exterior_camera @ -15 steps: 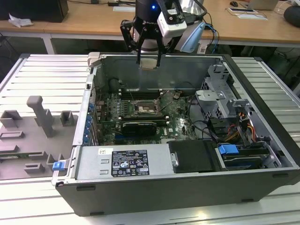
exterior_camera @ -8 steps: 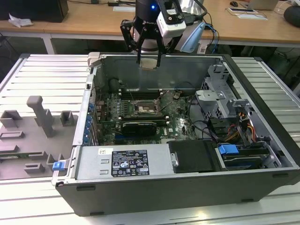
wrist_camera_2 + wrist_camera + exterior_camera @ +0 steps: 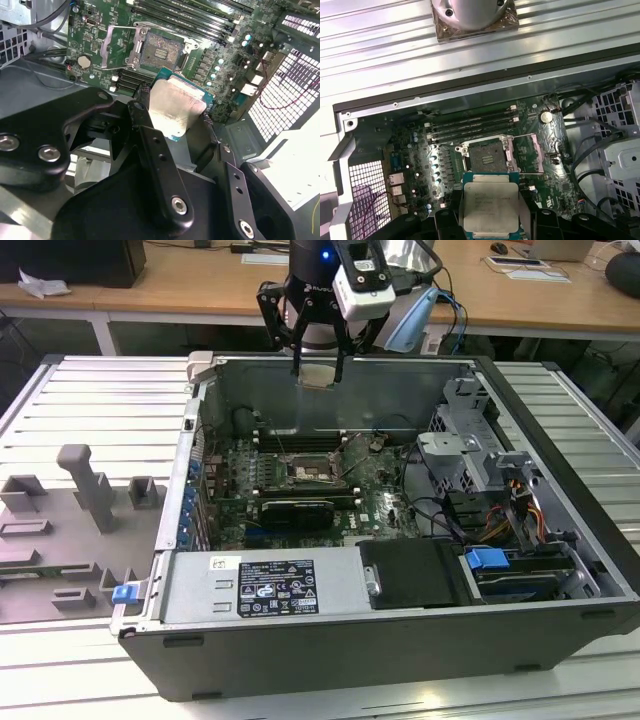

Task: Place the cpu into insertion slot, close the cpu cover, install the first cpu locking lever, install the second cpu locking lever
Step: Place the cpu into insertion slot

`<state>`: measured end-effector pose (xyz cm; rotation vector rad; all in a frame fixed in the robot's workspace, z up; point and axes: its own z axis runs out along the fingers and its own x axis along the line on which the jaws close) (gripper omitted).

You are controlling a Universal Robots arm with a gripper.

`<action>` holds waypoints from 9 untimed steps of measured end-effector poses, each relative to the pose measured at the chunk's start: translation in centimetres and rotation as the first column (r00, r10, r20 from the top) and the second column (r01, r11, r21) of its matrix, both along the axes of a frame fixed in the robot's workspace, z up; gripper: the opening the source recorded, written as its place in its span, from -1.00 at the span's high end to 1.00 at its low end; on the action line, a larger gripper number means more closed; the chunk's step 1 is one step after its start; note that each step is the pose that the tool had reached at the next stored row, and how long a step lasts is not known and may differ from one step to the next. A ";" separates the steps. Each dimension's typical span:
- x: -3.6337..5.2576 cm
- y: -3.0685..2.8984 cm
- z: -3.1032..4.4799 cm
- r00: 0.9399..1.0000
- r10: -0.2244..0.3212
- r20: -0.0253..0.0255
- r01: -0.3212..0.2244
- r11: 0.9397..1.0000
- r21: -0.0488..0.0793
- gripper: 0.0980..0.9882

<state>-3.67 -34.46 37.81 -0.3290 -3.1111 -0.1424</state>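
The claw [image 3: 318, 371] is clenched on one cpu [image 3: 491, 205], a flat square chip with a pale silvery top, at the exterior view's upper middle, over the open computer case [image 3: 300, 660]. Below it, one dark-centred insertion slot [image 3: 485, 157] lies bare, with its single cpu cover [image 3: 526, 152] flipped open beside it.
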 end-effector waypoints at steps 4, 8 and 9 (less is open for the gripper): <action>0.00 0.00 0.00 1.000 -0.012 0.000 0.012 1.000 0.000 0.02; 0.00 0.00 0.00 1.000 -0.022 0.000 0.022 1.000 0.000 0.02; 0.00 0.00 0.00 1.000 -0.027 0.000 0.027 1.000 0.000 0.02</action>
